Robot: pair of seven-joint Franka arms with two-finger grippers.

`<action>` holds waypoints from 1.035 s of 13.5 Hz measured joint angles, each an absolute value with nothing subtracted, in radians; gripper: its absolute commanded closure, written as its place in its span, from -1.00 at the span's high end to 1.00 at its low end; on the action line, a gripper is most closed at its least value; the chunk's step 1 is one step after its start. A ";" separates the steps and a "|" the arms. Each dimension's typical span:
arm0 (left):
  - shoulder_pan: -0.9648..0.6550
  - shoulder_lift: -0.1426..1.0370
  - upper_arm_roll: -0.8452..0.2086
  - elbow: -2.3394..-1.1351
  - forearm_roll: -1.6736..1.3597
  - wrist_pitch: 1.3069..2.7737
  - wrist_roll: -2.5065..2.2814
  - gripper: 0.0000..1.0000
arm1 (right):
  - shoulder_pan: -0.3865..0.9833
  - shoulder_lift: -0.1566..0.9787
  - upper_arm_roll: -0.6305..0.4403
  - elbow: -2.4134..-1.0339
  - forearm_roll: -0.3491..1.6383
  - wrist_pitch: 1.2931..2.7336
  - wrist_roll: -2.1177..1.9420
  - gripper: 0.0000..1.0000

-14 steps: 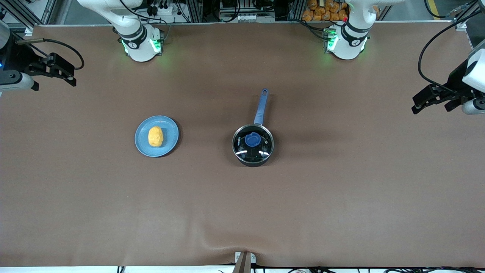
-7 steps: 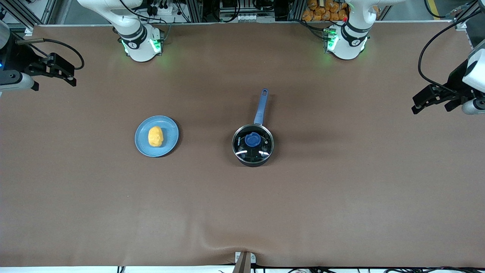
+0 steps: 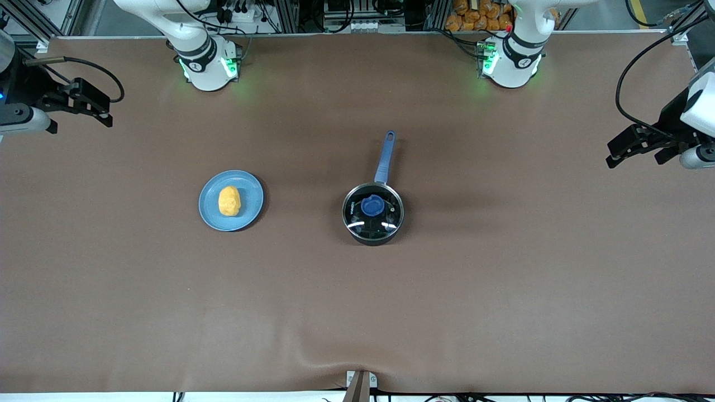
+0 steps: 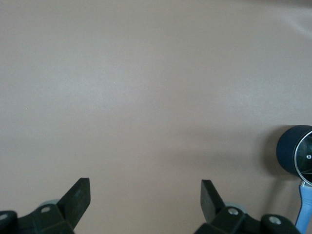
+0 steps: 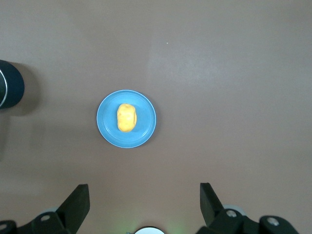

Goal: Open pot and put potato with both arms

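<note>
Centrally on the tabletop (image 3: 503, 290) sits the lidded pot (image 3: 373, 214); the potato (image 3: 229, 201) lies on a blue plate (image 3: 250, 207) toward the right arm's end — both pincers, left (image 4: 145, 195) and right (image 5: 144, 200), wait spread wide, empty.

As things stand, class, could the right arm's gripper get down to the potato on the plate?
Probably yes. The right gripper is open, the potato lies uncovered on the plate, and the pot stands well aside.
</note>
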State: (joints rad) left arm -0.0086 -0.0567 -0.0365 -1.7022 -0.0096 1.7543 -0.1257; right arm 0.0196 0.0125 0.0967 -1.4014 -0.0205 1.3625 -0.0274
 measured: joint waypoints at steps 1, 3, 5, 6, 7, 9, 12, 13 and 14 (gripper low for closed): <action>-0.014 -0.056 -0.038 -1.702 -0.014 1.754 -0.126 1.00 | 0.020 0.013 0.097 -1.401 -0.020 1.362 -0.027 1.00; -0.046 -0.044 -0.042 -1.703 -0.025 1.754 -0.156 1.00 | 0.020 0.013 0.097 -1.401 -0.020 1.362 -0.027 1.00; -0.096 -0.023 -0.048 -1.703 -0.026 1.754 -0.219 1.00 | 0.020 0.013 0.097 -1.401 -0.020 1.362 -0.027 1.00; -0.123 -0.009 -0.053 -1.703 -0.026 1.754 -0.254 1.00 | 0.020 0.013 0.097 -1.401 -0.020 1.362 -0.027 1.00; -0.145 0.004 -0.060 -1.703 -0.026 1.754 -0.282 1.00 | 0.020 0.013 0.097 -1.401 -0.020 1.362 -0.027 1.00; -0.166 0.029 -0.080 -1.702 -0.026 1.758 -0.321 1.00 | 0.020 0.013 0.097 -1.401 -0.020 1.362 -0.027 1.00; -0.188 0.089 -0.126 -1.681 -0.027 1.780 -0.415 1.00 | 0.020 0.013 0.097 -1.401 -0.020 1.361 -0.027 1.00; -0.200 0.120 -0.147 -1.662 -0.028 1.784 -0.465 1.00 | 0.020 0.014 0.097 -1.401 -0.020 1.361 -0.027 1.00; -0.218 0.154 -0.163 -1.642 -0.028 1.785 -0.512 1.00 | 0.020 0.014 0.097 -1.401 -0.020 1.361 -0.027 1.00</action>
